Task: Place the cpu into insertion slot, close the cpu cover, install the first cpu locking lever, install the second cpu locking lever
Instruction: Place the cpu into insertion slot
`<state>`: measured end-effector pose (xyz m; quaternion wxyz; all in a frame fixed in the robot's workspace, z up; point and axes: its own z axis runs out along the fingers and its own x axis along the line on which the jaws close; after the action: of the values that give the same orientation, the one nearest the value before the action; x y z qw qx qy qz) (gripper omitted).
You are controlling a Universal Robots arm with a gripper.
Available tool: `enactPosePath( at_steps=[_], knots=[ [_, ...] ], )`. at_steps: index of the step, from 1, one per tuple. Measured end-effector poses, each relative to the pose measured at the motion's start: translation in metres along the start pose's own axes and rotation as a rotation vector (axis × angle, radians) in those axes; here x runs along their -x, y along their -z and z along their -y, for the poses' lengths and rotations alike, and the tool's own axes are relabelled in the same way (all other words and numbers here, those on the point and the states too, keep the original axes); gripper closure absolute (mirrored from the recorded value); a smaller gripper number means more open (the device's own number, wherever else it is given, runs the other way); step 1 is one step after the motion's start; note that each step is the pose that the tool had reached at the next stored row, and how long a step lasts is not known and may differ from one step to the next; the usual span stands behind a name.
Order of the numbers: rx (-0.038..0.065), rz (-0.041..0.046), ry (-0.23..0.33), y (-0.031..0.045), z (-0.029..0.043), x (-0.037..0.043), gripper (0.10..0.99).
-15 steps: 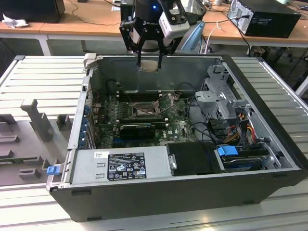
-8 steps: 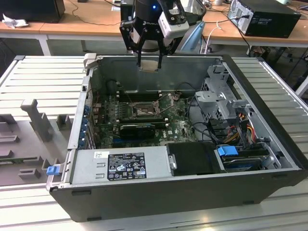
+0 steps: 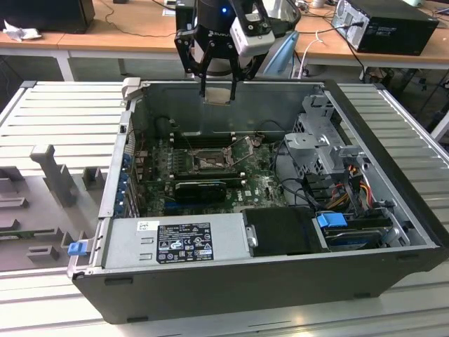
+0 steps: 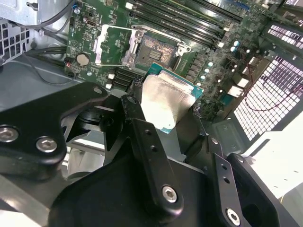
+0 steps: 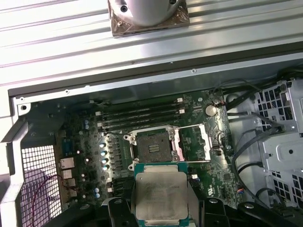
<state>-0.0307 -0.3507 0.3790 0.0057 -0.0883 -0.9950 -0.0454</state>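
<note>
Clamping the cpu [image 5: 160,194], jaws hang well clear of the insertion slot [image 5: 152,146].

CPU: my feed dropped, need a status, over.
Gripper shut on chip, above the open case. Socket bare, cover flipped open. Nothing seen blocking the socket.

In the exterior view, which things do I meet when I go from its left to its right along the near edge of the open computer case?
blue tab → power supply → black box → blue clip
</note>
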Motion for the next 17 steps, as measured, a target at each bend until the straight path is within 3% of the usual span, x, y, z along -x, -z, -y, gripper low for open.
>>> enactPosePath(
  at_steps=[17],
  knots=[
    [0.001,0.0040,-0.045,0.0000,0.0000,0.0000,0.557]
  ],
)
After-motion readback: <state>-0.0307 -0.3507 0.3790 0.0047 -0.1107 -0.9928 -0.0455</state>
